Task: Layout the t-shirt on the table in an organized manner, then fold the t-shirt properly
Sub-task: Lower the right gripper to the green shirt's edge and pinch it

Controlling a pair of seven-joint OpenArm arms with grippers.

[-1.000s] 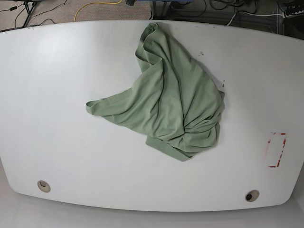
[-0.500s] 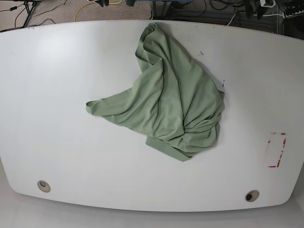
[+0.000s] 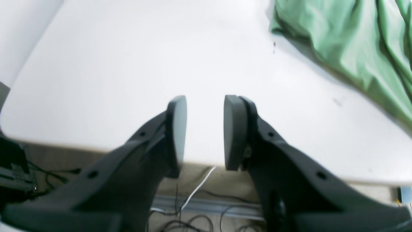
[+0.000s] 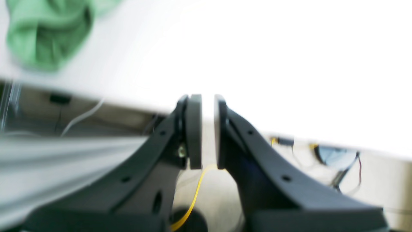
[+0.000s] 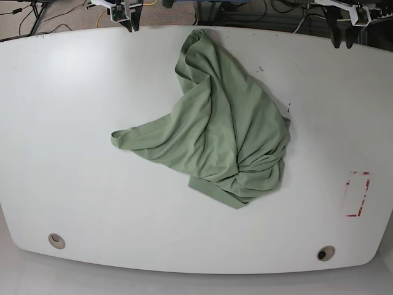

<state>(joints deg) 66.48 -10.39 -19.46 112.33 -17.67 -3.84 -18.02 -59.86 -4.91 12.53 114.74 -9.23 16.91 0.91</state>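
Near the middle of the white counter (image 5: 73, 123): t-shirt (image 5: 221, 135), all bunched up, needing spreading. At one o'clock, left tool (image 5: 339, 37) parted, empty. At eleven o'clock, right tool (image 5: 130, 19) nearly pinched, empty.

Both arms show only their tips at the far edge of the table (image 5: 73, 153) in the base view. The left gripper (image 5: 339, 40) hangs at the far right corner, its two dark fingers pointing down just over the table's rim. In its wrist view the left gripper (image 3: 205, 132) has its jaws parted with a clear gap and nothing between the pads, which sit over the table's edge. The right gripper (image 5: 130, 22) hangs at the far edge toward the left side. In its blurred wrist view the right gripper (image 4: 208, 131) has its pads nearly together, a thin slit between them, holding nothing.
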